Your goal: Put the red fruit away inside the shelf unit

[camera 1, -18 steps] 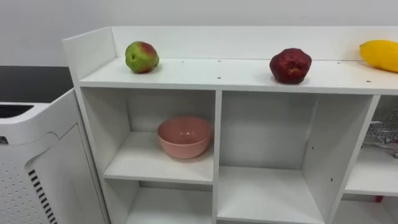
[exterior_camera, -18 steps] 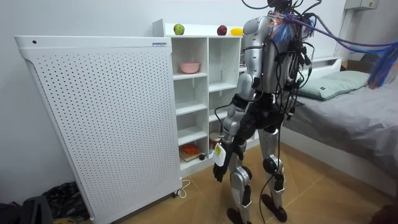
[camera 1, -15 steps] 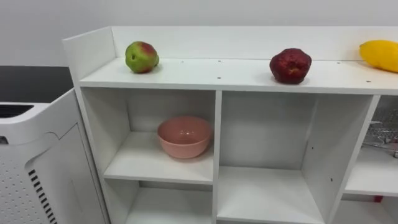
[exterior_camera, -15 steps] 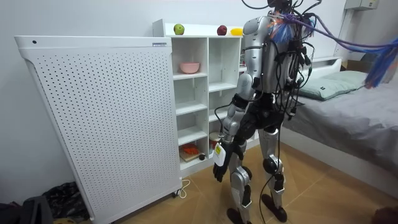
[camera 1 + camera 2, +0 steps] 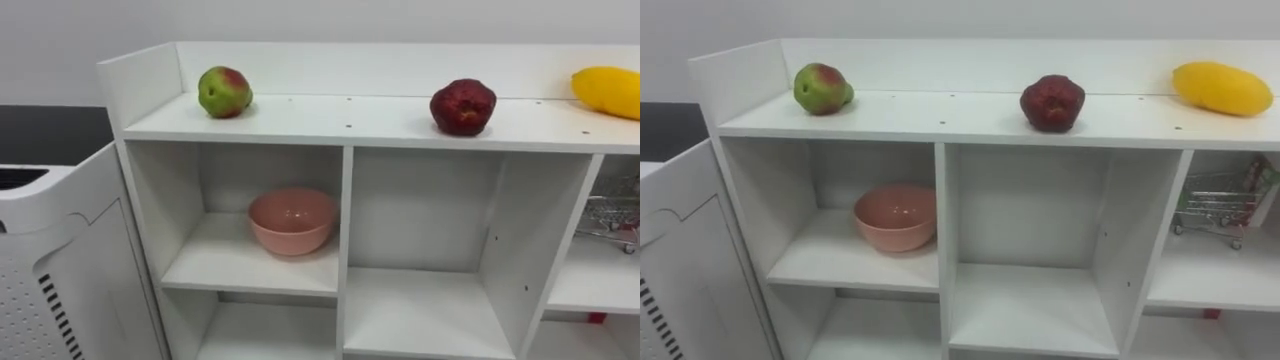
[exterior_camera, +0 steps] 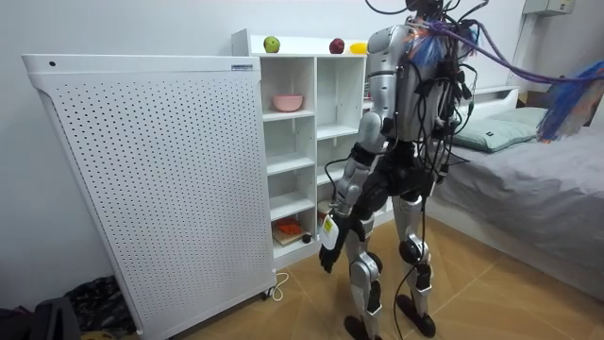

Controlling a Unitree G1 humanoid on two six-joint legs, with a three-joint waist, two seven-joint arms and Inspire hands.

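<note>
White closet [image 5: 345,230] top, left to right: green-red apple [image 5: 224,92], dark red fruit [image 5: 462,107], yellow fruit [image 5: 608,90]. The left hand [image 6: 327,250] hangs low; it is open.

White wall [image 6: 113,28], wood floor [image 6: 293,307], grey bed [image 6: 528,189]

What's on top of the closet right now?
Three fruits in a row: a green-red apple at the left, a dark red fruit in the middle, a yellow fruit at the right. Nothing hides them; the closet top's right end is cut off.
</note>
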